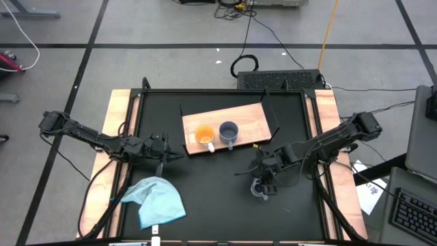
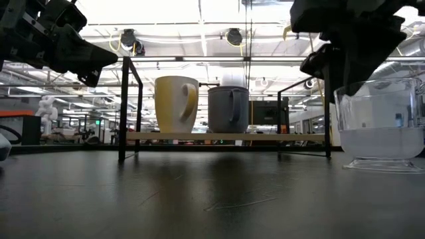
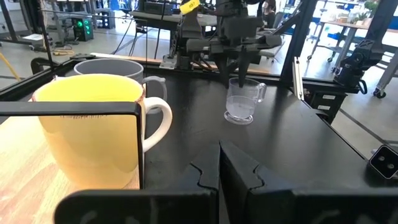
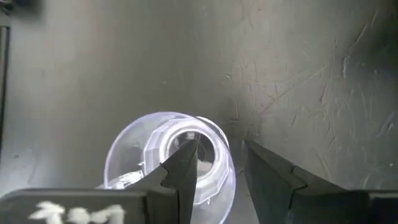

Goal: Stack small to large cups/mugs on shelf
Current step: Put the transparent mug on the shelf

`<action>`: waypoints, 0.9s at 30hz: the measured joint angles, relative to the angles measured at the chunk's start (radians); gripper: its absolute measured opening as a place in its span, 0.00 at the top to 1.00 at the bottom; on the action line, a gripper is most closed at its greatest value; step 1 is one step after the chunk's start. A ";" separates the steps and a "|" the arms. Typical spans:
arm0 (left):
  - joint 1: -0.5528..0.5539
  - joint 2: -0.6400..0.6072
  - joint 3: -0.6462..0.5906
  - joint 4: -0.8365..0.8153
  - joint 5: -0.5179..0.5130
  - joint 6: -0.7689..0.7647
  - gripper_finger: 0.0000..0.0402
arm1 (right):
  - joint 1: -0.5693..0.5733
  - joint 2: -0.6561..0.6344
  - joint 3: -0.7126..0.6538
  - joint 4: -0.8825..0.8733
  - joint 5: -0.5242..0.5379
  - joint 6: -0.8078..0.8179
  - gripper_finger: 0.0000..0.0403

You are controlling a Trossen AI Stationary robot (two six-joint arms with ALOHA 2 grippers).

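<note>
Shelf: light-brown wooden board [image 1: 242,116] on a thin black frame, toward the far middle of the black tabletop [image 1: 205,191]; the low view shows it raised above the table on legs — the high view alone makes it look flat on the surface.
Orange cup [image 1: 204,134]: upright on the shelf, white handle pointing to the near edge; looks pale yellow in the low and left wrist views.
Grey-blue cup [image 1: 228,130]: upright just beside the orange cup, on its right in the high view.
Clear cup [image 1: 260,188]: on the tabletop, off the shelf, near the right front; upright in the low view [image 2: 380,126].
Right gripper [image 4: 221,163]: directly above the clear cup, fingers parted, one finger inside the rim and one outside — straddling the wall, not clamped on it.
Left gripper [image 3: 219,163]: fingers closed together, empty, hovering left of the shelf.
Light blue cloth [image 1: 156,199]: crumpled at the left front of the table.
Writing: white marks on the right gripper's body in its wrist view, unreadable.
</note>
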 joint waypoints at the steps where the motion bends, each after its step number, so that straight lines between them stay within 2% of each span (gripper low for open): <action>1: 0.000 0.000 0.000 0.000 0.000 0.000 0.98 | 0.000 -0.011 0.000 0.000 0.000 0.000 0.71; 10: 0.000 0.000 0.000 -0.007 0.003 0.000 0.98 | 0.007 -0.114 0.001 -0.084 -0.004 0.090 0.71; 20: 0.000 0.000 0.000 -0.007 0.003 0.011 0.98 | 0.066 -0.075 0.000 -0.117 0.009 0.189 0.71; 27: 0.000 0.000 0.000 -0.007 0.003 0.003 0.98 | 0.085 -0.074 0.000 -0.124 0.079 0.209 0.71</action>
